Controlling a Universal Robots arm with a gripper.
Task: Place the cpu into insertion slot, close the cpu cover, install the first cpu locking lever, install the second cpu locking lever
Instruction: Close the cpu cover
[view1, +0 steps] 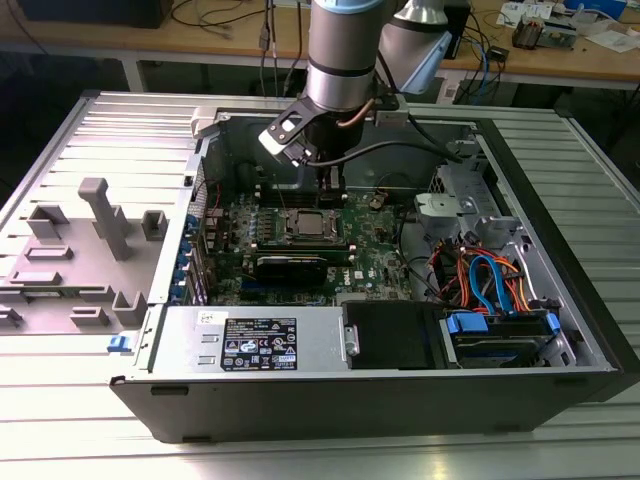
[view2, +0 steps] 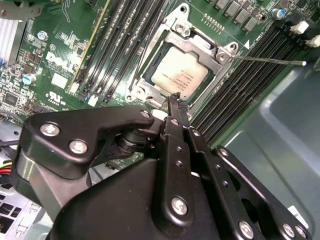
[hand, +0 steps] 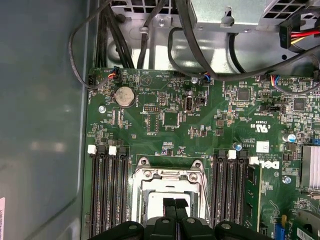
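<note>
**A:** Dull grey metal is seen inside the open computer case (view1: 350, 405) in the exterior view. Is the chip (view1: 309, 226) meant?

**B:** It is. The chip is seated in the socket (view1: 284, 226) on the green board (view1: 375, 265). The gripper (view1: 326, 190), below the arm (view1: 340, 50), is hung close over the socket's edge farther from the camera.

**A:** How are the jaws found in the second wrist view?

**B:** They are pressed together, with nothing held between them. The tip is set at the socket's rim, just beside the chip; whether anything is touched cannot be told. The cover (view2: 165, 37) is laid flat around the chip, whose pale top is framed by the cut-out. One thin lever (view2: 270, 61) is stretched out from the socket's corner across the black memory slots (view2: 250, 90).

**A:** And in the first wrist view?

**B:** The two fingertips (hand: 168, 207) are seen side by side, closed, over the middle of the socket, so that part of the chip is hidden by them. Memory slots are ranged on both sides of the socket, and a coin battery (hand: 125, 96) is mounted well apart from it.
</note>
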